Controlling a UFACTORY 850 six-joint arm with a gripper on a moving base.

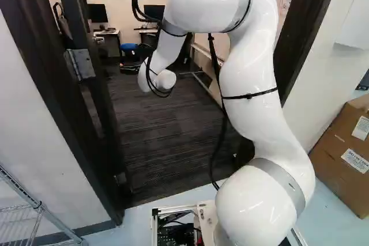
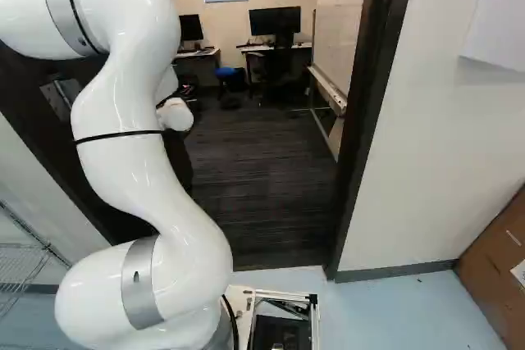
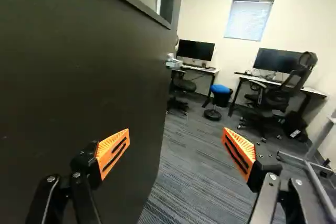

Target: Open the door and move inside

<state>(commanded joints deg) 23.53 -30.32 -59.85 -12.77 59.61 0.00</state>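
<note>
In the wrist view my gripper (image 3: 176, 136) is open, its orange-padded fingers wide apart with nothing between them. The dark door (image 3: 89, 72) stands swung open into the room, its broad face beside and behind one finger; I cannot tell if they touch. A small metal handle (image 3: 172, 62) shows near the door's far edge. In the left base view the door (image 1: 98, 93) is seen nearly edge-on, with a hinge (image 1: 81, 64) on the doorway's left side. My arm reaches through the doorway; its gripper is hidden in both base views.
The right door post (image 2: 369, 120) stands beside the opening. Inside are dark carpet, desks with monitors, a blue-topped stool (image 3: 220, 89), an office chair (image 3: 281, 93) and a wheeled whiteboard (image 2: 336, 47). Outside are a wire rack (image 1: 23, 211) at left and a cardboard box (image 1: 346, 154) at right.
</note>
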